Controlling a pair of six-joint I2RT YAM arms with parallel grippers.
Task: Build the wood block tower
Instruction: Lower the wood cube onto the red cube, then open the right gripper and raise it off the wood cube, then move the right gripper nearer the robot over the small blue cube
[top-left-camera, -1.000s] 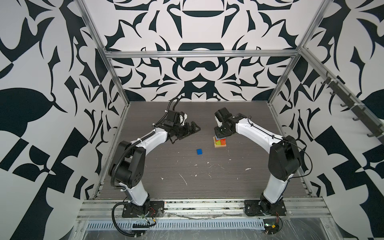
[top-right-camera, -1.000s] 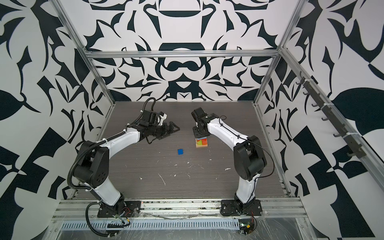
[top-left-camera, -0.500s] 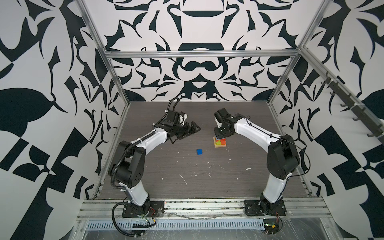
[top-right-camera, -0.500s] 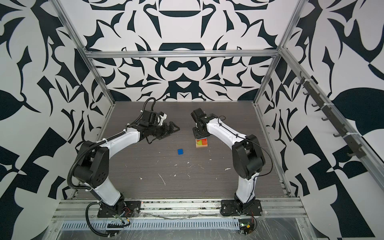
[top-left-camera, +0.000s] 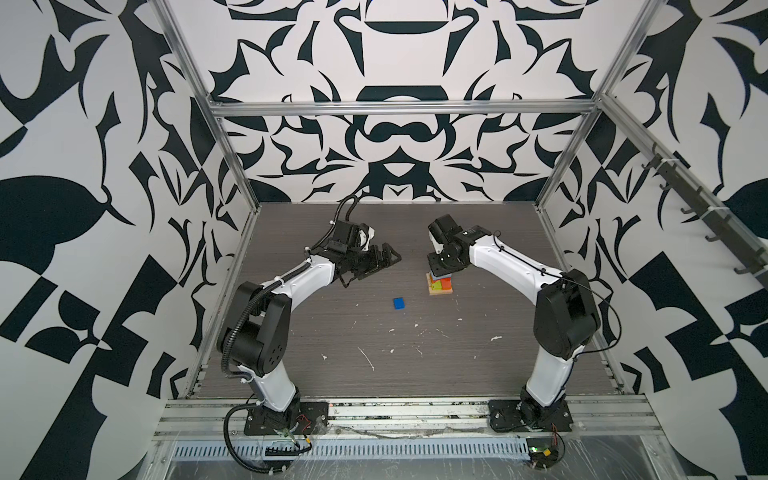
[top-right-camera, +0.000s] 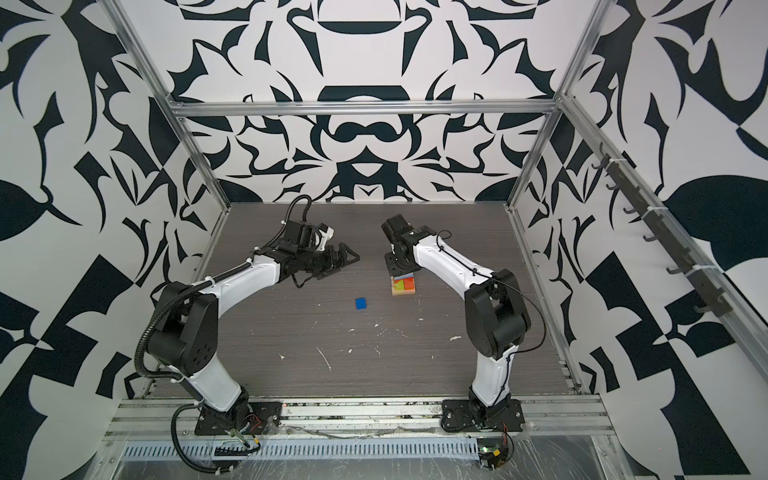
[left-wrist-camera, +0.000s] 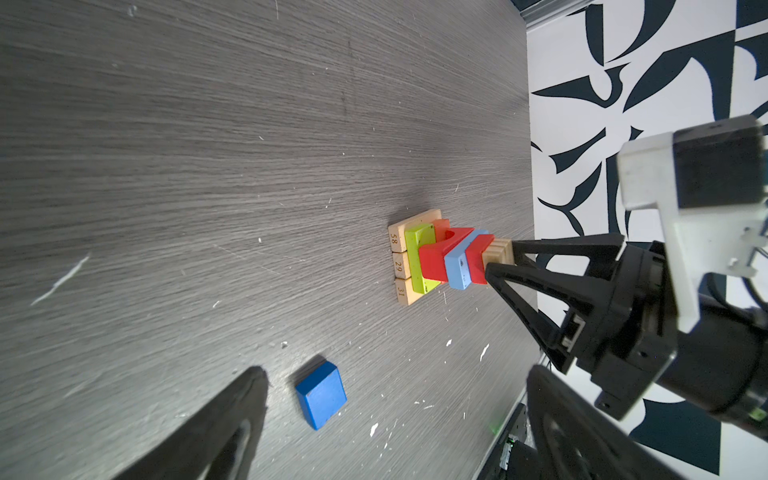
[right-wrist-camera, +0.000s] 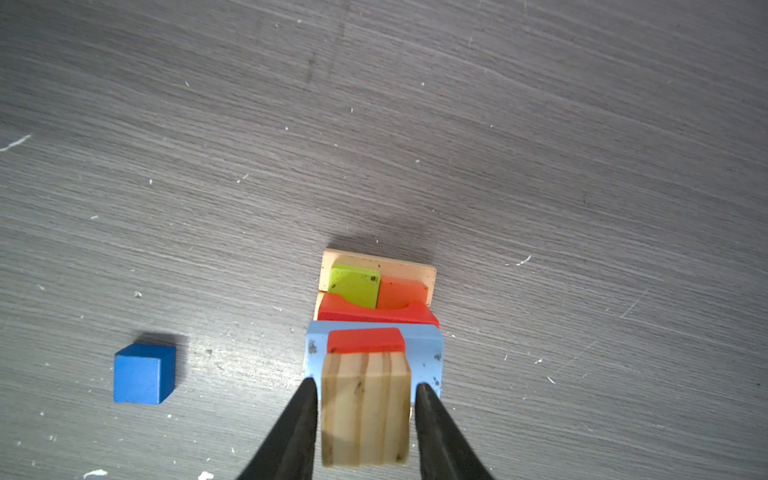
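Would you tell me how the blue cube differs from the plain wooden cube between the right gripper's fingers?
The blue cube is painted solid blue; the plain wooden cube is bare, showing grain stripes. The blue cube lies alone on the table, apart from the tower; the plain wooden cube sits atop the tower. The plain wooden cube stands between the fingers of the right gripper; no gripper flanks the blue cube. Both are small cube-like blocks.

Bright, even overhead light fills the enclosure; the blue cube (right-wrist-camera: 143, 374) throws a short, soft shadow on the grey table (right-wrist-camera: 540, 166). Both top views bow at the edges; wrist views soften up close.
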